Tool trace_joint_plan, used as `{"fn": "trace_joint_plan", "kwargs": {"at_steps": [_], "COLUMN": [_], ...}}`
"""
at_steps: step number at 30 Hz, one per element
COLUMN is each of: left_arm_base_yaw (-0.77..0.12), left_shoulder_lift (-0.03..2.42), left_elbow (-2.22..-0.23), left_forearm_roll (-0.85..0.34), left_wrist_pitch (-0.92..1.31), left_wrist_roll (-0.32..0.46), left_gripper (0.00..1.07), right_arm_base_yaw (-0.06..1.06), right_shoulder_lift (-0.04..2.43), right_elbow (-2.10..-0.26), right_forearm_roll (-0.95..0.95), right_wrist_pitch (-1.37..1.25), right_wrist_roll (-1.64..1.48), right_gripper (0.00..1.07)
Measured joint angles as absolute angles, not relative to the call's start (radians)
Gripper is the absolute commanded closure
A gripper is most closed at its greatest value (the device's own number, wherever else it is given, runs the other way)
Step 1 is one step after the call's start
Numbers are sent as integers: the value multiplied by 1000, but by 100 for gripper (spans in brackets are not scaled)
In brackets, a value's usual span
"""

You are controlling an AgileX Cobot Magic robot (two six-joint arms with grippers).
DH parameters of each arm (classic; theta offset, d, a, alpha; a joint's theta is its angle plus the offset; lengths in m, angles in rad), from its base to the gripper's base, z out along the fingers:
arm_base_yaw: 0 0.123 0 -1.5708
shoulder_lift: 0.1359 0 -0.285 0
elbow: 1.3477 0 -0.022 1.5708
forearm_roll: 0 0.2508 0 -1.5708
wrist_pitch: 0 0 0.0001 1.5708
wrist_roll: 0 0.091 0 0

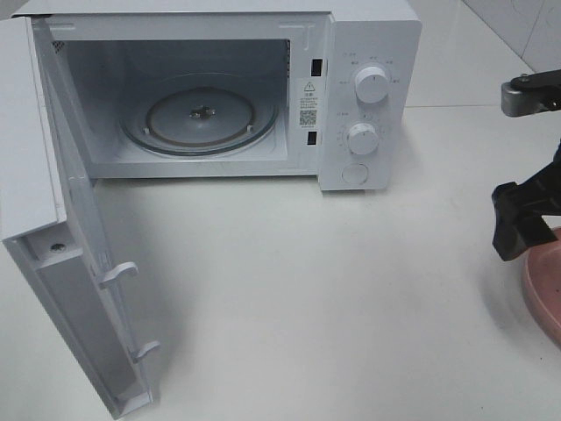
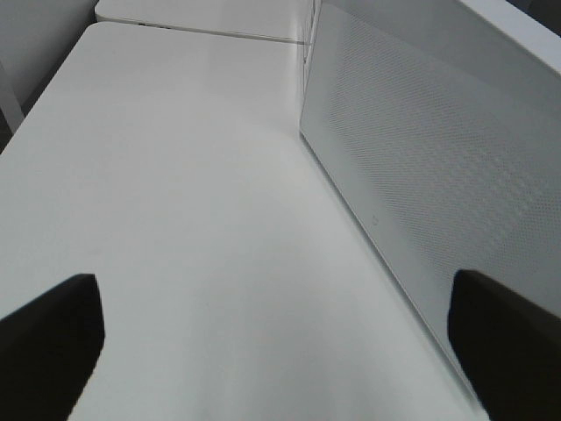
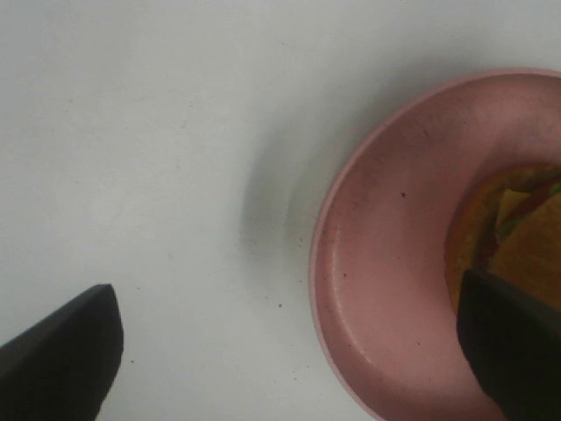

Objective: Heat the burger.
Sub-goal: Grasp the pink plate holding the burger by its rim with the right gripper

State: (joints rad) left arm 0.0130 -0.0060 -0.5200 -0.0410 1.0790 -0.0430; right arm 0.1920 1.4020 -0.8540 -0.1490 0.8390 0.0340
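In the right wrist view, part of the burger [image 3: 517, 228] shows at the frame edge: orange-brown bun with yellow, red and green layers. It lies on a round pink plate [image 3: 386, 263]. My right gripper [image 3: 289, 351] is open above the plate's rim, one finger [image 3: 61, 351] over bare table and the other over the burger. In the exterior high view the right gripper [image 1: 524, 230] hangs at the far right above the plate [image 1: 543, 294], and the burger is out of frame. My left gripper [image 2: 280, 342] is open over bare table beside the microwave door's dotted panel [image 2: 421, 175].
The white microwave [image 1: 368, 96] stands at the back with its door [image 1: 79, 289] swung wide to the left. Its glass turntable [image 1: 200, 114] is bare. Two knobs and a round button are on its right panel. White tabletop [image 1: 307, 298] lies between microwave and plate.
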Motion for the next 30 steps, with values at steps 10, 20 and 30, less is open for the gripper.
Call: {"fn": "trace_joint_plan", "kwargs": {"at_steps": [10, 20, 30], "left_arm_base_yaw": [13, 13, 13], "left_shoulder_lift": [-6, -6, -6], "left_elbow": [-520, -520, -520], "left_forearm_roll": [-41, -41, -41], "left_wrist_pitch": [1079, 1079, 1079], "left_wrist_roll": [-43, -43, -43], "left_gripper": [7, 7, 7], "right_arm_base_yaw": [147, 142, 111], "right_shoulder_lift": [1478, 1590, 1671], "right_elbow": [-778, -772, -770], "right_forearm_roll": [-166, -181, -190], "right_wrist_pitch": [739, 656, 579], "right_wrist_roll": [53, 77, 78], "right_gripper": [14, 16, 19]}}
